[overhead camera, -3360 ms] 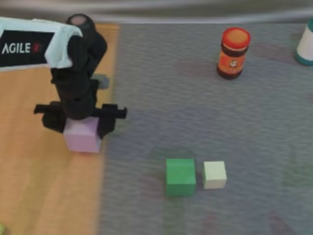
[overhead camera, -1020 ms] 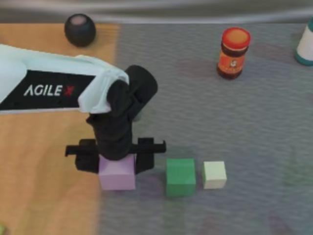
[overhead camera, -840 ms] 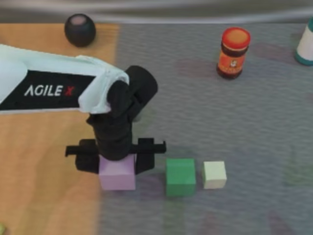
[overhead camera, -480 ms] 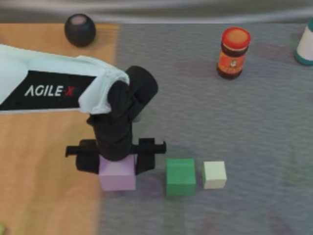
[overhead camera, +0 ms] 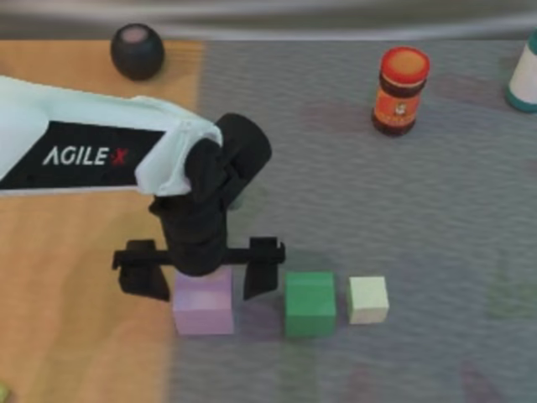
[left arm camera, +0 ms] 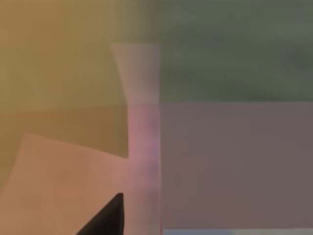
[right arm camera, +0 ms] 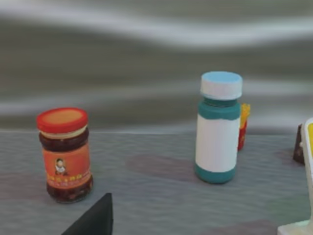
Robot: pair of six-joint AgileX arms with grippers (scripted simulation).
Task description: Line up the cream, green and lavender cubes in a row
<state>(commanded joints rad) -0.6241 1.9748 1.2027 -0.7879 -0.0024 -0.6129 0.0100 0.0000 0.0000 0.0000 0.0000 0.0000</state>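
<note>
1. Left gripper (overhead camera: pixel 200 279) sits over the lavender cube (overhead camera: pixel 203 302), fingers spread wide. One finger (overhead camera: pixel 143 275) is on the cube's left, the other on its right, with a gap showing on each side, so nothing is gripped.
2. Lavender cube rests on the table (overhead camera: pixel 436 218) directly under the gripper, straddling the seam between the orange strip at left and the grey cloth.
3. Green cube (overhead camera: pixel 310 303) is just to the right of the lavender one, with a small gap; the right finger hangs near that gap.
4. Cream cube (overhead camera: pixel 368 300) is just to the right of the green one, also apart. The three form a row, left to right: lavender, green, cream.
5. Left wrist view is blurry: a pinkish band and one dark fingertip (left arm camera: pixel 105 219) at the edge.
6. Further off: dark ball (overhead camera: pixel 137 51) at back left, jar w/ red lid (overhead camera: pixel 401 91) at back right, white bottle w/ teal base (overhead camera: pixel 524 74) at far right edge.
7. Right arm isn't in the top view; its wrist cam faces the jar and bottle, and I cannot tell its finger state.
</note>
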